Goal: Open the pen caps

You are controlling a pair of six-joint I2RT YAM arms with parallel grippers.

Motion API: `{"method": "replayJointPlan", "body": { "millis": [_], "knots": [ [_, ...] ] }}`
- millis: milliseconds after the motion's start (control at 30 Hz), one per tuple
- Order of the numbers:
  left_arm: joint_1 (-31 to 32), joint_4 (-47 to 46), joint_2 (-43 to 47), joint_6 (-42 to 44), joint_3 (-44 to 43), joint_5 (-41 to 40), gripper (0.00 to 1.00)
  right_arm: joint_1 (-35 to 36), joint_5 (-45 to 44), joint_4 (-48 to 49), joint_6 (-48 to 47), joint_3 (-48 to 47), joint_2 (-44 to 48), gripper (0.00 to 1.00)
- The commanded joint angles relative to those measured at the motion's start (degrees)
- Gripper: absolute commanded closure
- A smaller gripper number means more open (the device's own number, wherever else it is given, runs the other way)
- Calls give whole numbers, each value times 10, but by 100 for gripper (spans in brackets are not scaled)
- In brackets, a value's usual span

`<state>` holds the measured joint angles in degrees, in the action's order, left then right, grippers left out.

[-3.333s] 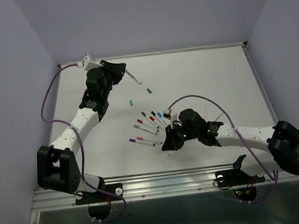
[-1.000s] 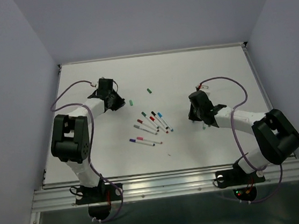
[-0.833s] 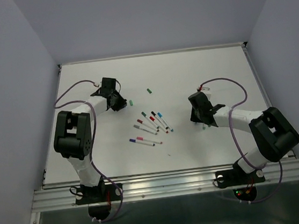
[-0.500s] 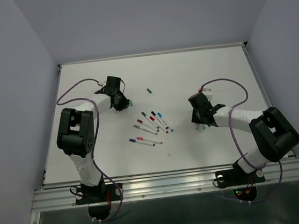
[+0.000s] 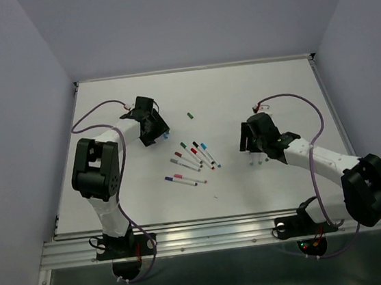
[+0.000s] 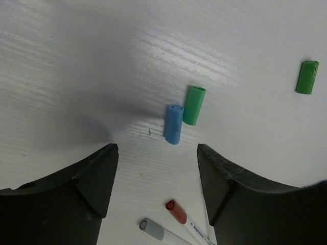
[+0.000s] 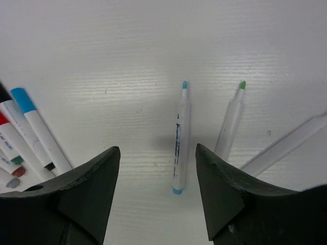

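In the left wrist view, a blue pen cap (image 6: pixel 173 124) and a green pen cap (image 6: pixel 194 105) lie side by side on the white table, just beyond my open left gripper (image 6: pixel 156 153). Another green cap (image 6: pixel 307 77) lies farther right, also visible from above (image 5: pixel 189 115). My right gripper (image 7: pixel 157 153) is open over an uncapped blue pen (image 7: pixel 180 138), with an uncapped green pen (image 7: pixel 230 122) beside it. From above, the left gripper (image 5: pixel 156 132) is left of the pen group and the right gripper (image 5: pixel 251 146) is to its right.
Several capped pens (image 5: pixel 192 159) lie fanned out mid-table between the arms. A red-capped pen (image 6: pixel 176 210) and a grey-capped pen (image 6: pixel 152 228) sit near my left fingers. A third white barrel (image 7: pixel 286 145) lies right of the green pen. A blue-capped pen (image 7: pixel 36 130) is at the left.
Both grippers have gone from shut to open. The blue cap now lies free beside the green cap, and the blue pen lies free on the table. The left gripper has come down close to the table.
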<state>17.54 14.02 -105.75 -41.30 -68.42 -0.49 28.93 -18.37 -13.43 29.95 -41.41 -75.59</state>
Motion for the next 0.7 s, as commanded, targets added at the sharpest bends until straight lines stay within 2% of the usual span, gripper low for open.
{"method": "replayJointPlan", "body": {
  "millis": [0,67,100,167,200,233,333,467,667],
  "knots": [
    [4,14,61,17,-32,-3,25,-2,91,51,-80,-31,35,26],
    [4,20,74,22,-36,-4,24,-2,146,73,-97,-30,39,22],
    [4,21,89,23,-36,-5,20,3,157,91,-100,-32,38,17],
    [4,22,106,24,-32,-12,19,21,172,103,-109,-39,26,13],
    [4,22,125,25,-29,-15,13,29,174,107,-117,-45,17,0],
    [4,22,134,26,-23,-20,6,37,170,107,-118,-59,-5,0],
    [4,7,171,38,-1,-23,1,61,144,106,-118,-84,-45,0],
    [4,-22,211,45,36,-21,1,89,128,96,-147,-141,-113,0],
    [3,-30,241,53,63,-28,1,132,43,32,-195,-211,-216,0]
  ]
}}
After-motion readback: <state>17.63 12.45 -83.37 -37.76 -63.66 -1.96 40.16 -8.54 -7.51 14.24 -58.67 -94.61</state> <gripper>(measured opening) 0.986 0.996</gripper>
